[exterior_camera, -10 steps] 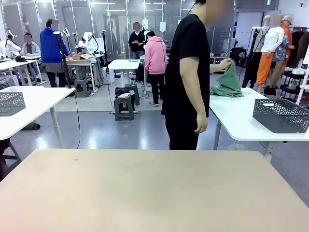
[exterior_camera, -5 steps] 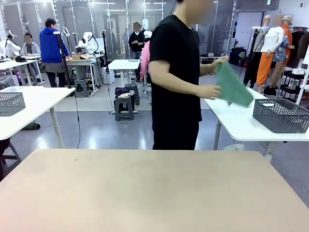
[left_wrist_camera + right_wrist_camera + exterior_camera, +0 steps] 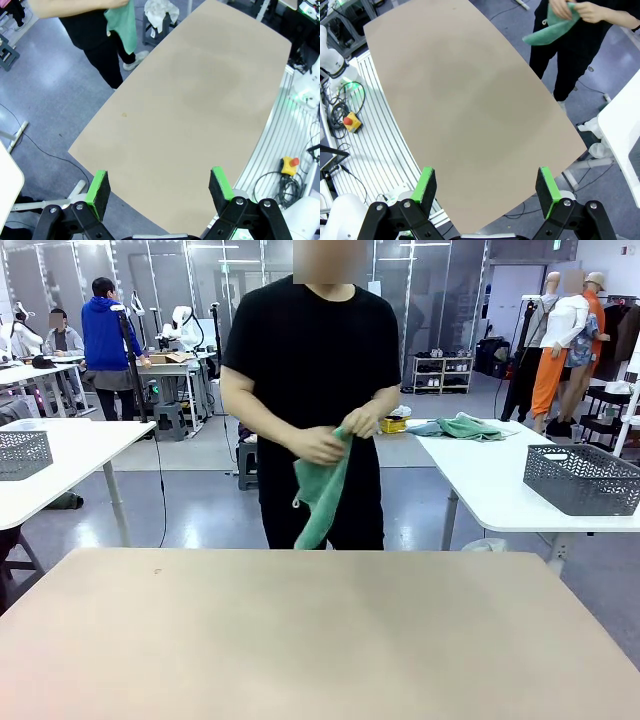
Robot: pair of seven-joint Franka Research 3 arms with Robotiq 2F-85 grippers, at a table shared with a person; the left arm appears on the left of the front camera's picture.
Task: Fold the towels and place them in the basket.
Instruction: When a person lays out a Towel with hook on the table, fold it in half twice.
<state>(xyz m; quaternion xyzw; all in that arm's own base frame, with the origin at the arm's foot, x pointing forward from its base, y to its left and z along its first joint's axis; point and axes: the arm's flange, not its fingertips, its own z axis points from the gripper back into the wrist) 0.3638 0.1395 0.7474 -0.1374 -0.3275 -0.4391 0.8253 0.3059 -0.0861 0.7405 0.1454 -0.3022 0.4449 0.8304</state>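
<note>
Person (image 3: 310, 350) turned to table (image 3: 320, 640) — mint towel (image 3: 322, 490) bunched (hanging limp).

Bright, even overhead light fills the room, with glare streaks on the glossy floor (image 3: 200, 515). The bench (image 3: 320, 640) shows only faint soft shadows. Both wrist views bow strongly at their edges.

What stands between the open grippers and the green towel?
Nothing visible does. The left gripper and right gripper hang open above the table; the green towel is beyond its far edge, held in the person's hands.
</note>
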